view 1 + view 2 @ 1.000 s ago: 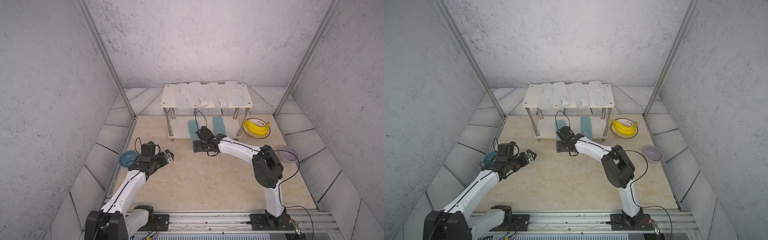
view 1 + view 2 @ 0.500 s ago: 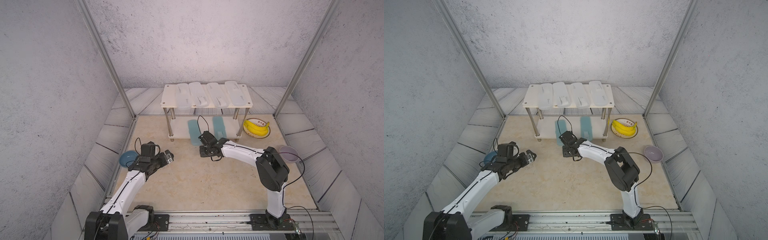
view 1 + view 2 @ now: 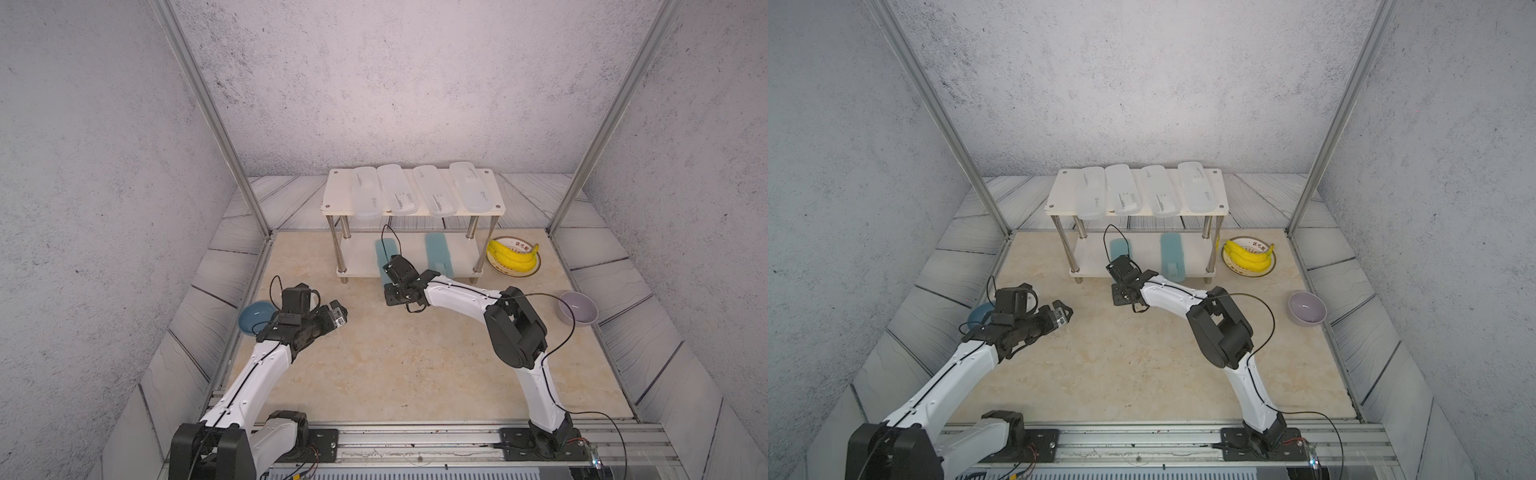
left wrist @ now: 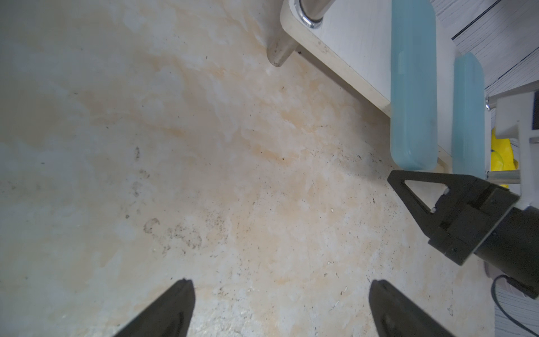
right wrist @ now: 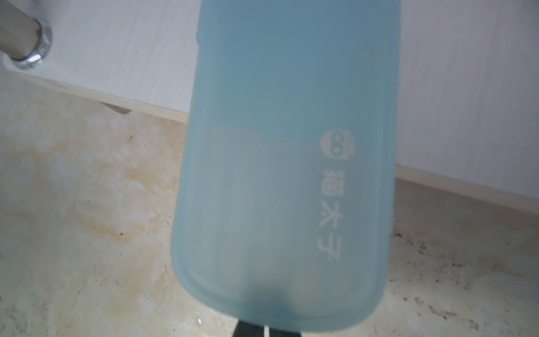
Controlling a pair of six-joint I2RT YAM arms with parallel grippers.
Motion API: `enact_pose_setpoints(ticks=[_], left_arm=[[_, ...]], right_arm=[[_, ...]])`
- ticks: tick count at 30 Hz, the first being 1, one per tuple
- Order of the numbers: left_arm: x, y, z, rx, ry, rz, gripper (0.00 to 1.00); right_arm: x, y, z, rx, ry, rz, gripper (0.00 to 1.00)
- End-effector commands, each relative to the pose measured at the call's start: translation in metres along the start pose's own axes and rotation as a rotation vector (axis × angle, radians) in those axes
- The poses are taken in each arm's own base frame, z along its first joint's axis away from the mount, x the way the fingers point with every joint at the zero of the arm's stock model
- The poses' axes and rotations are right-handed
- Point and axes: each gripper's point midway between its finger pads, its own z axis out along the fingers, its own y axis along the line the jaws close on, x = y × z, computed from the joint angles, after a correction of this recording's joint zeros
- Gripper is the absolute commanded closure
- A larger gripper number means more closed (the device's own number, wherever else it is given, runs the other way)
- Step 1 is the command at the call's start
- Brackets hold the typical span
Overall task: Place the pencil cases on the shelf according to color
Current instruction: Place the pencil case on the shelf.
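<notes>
The table (image 3: 395, 365) is lying almost bare in both top views, because all six cases are sitting on the shelf (image 3: 334, 249) at the back. The R arm is reaching far forward to the shelf front, while the L arm is waiting low on its own side near a blue bowl (image 3: 254, 319), prob. to keep out of the way. The sorting is showing clearly: four white cases (image 3: 397, 193) are lying side by side on the top board (image 3: 1059, 195), and two teal ones are lying well apart on the lower board (image 3: 461, 259), so each colour is getting its own tier. The teal case (image 3: 381, 254) by the R arm's tip is overhanging the front edge a bit; the 2nd teal case (image 3: 436, 254) is lying further along. The R gripper (image 4: 394, 174) is pressing its fingers together w/ nothing between them, tip just at that overhanging end; touching or not, I cannot tell. I am judging the joined fingers are meant as a pusher, to nudge the case deeper. The L gripper (image 4: 280, 282) is holding its fingers spread over bare table, carrying nothing. Bananas (image 3: 513, 258) and a lilac bowl (image 3: 577, 308) are playing no part.
</notes>
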Motion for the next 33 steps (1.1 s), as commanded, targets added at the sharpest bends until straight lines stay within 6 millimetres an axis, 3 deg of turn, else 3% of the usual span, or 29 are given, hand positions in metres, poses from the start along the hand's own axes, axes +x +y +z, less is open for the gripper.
enact_pose_setpoints(ticks=[1, 11, 22, 26, 29, 33], left_arm=[[-0.005, -0.003, -0.003, -0.001, -0.012, 0.022, 0.00], [-0.005, -0.002, -0.003, -0.005, -0.011, 0.024, 0.00], [-0.004, -0.003, -0.003, -0.004, -0.004, 0.025, 0.00], [-0.005, -0.002, -0.005, -0.015, -0.011, 0.029, 0.00], [-0.010, -0.001, -0.008, -0.030, -0.023, 0.029, 0.00], [-0.020, -0.005, -0.016, -0.036, -0.057, 0.034, 0.00]], right_arm=[[-0.012, 0.008, 0.005, -0.011, -0.027, -0.034, 0.88], [-0.043, 0.020, 0.014, -0.021, -0.106, -0.066, 0.87], [-0.051, 0.024, 0.018, -0.030, -0.127, -0.084, 0.86], [-0.048, 0.030, 0.010, -0.071, -0.107, -0.103, 0.83], [-0.042, 0.029, 0.002, -0.081, -0.086, -0.098, 0.73], [-0.028, 0.027, -0.008, -0.093, -0.070, -0.094, 0.47]])
